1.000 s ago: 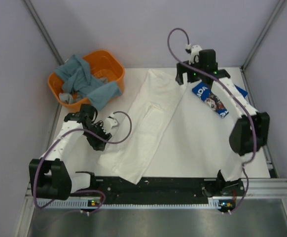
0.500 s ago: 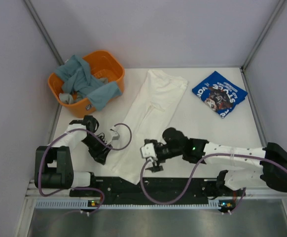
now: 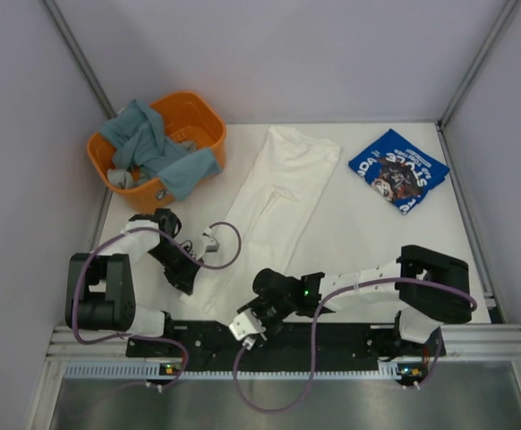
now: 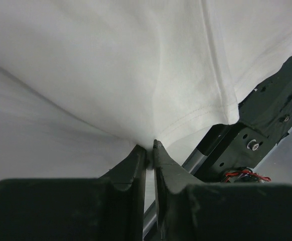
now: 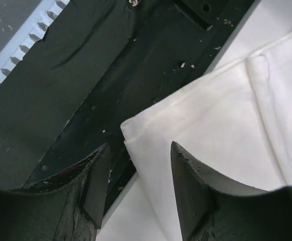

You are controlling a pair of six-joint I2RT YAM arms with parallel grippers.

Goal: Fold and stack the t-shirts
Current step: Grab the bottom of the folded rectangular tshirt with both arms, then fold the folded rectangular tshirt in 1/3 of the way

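- Table [image 3: 359,242] is carrying two shirts, well apart from each other
- The white shirt [image 3: 274,202] is lying as a long folded strip, running slantwise from the far middle toward the near left, with its near end overlapping the black rail [image 3: 332,336] at the table's front edge
- The left claw [image 3: 187,283] is sitting at the strip's left edge, close to its near end
- In the left wrist view, the left claw [image 4: 150,148] is pinching a raised fold of the white shirt [image 4: 136,65], its fingers pressed almost together with cloth between them
- Just beyond that grip, a hemmed corner is lying against the black rail [image 4: 266,115]
- The right claw [image 3: 245,321] is reaching across to the near left, over the strip's near corner
- In the right wrist view, the right claw [image 5: 138,145] is about half open, closing and holding nothing, with the corner of the white shirt [image 5: 211,115] showing between its fingers
- That corner is resting on the black rail [image 5: 86,75]; I cannot tell whether either finger is touching the cloth
- The blue shirt [image 3: 397,170] is lying folded at the far right of the table, lettering up, away from both claws
- The basket [image 3: 193,109], orange, is standing at the far left corner, with grey-blue cloth [image 3: 149,143] spilling over its rim
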